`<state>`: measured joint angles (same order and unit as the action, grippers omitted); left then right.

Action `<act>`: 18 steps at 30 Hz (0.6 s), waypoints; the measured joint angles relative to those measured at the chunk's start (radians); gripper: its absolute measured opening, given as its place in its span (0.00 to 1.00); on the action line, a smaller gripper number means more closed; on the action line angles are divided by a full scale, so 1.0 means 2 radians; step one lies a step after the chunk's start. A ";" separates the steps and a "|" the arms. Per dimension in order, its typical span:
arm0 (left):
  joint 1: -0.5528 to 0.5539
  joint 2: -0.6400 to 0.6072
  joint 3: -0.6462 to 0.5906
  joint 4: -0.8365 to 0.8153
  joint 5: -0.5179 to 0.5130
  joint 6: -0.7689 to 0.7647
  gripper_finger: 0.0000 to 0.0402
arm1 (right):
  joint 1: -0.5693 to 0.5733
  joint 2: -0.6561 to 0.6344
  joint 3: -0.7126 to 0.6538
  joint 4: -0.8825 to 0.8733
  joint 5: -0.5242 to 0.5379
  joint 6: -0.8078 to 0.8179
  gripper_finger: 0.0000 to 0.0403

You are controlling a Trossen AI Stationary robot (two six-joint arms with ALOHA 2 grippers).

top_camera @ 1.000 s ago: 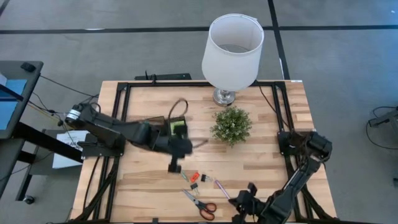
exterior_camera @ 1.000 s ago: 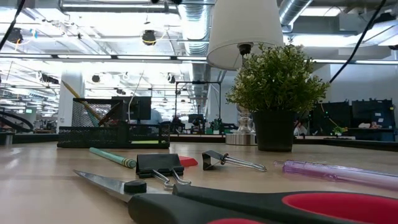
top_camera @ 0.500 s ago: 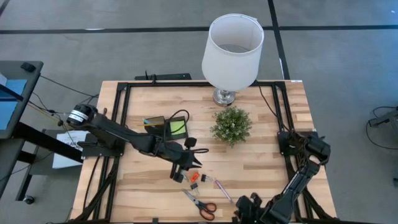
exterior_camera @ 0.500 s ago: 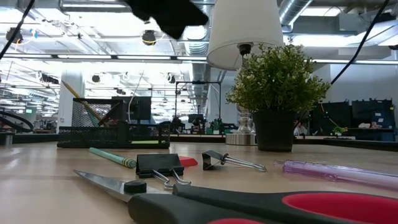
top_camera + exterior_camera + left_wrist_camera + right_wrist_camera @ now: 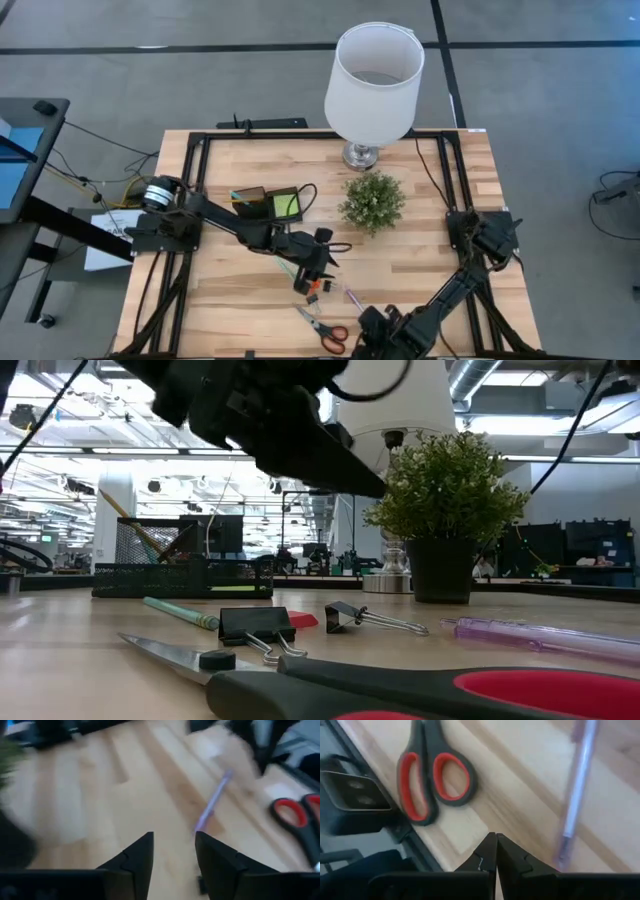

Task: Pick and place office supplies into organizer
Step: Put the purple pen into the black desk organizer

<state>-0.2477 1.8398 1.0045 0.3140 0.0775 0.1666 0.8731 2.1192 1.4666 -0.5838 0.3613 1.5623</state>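
Note:
My left gripper [image 5: 311, 272] hovers open above the loose supplies at the table's middle, nothing between its fingers [image 5: 141, 854]. Below it lie a teal pen [image 5: 180, 612], an orange clip [image 5: 311, 286] and black clips [image 5: 256, 626]. A pink pen [image 5: 356, 301] and red-handled scissors [image 5: 322, 328] lie nearer the front edge. The black organizer [image 5: 262, 204] stands far left of centre, with a lime-green pad [image 5: 286, 205] in its tray and a yellow pencil [image 5: 126, 517] in its tall part. My right gripper [image 5: 496, 851] is shut near the front edge, beside the scissors [image 5: 433, 774].
A small potted plant [image 5: 372, 201] stands right of the organizer, and a white-shaded lamp [image 5: 375, 72] stands behind it at the far edge. Bare wood lies between the plant and the right arm's base [image 5: 487, 236]. A black frame [image 5: 190, 180] runs along the table's sides.
My left gripper has swung from beside the organizer toward the table's right and near edge, coming down over the clips and the teal pen. My right gripper has shifted a little toward the table's left edge along the front edge. The supplies have stayed where they were.

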 joint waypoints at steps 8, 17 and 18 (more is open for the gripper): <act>0.003 0.097 0.066 0.035 0.064 0.031 0.35 | -0.006 0.007 0.003 -0.037 -0.005 0.017 0.00; 0.015 0.192 0.196 -0.088 0.095 0.032 0.35 | 0.009 0.006 0.003 -0.107 -0.028 0.061 0.00; 0.015 0.198 0.209 -0.104 0.096 0.033 0.35 | 0.010 0.005 0.003 -0.114 -0.028 0.061 0.00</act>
<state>-0.2182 2.2360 1.4224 0.1066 0.2687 0.2336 0.8925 2.1300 1.4722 -0.8119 0.3049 1.6852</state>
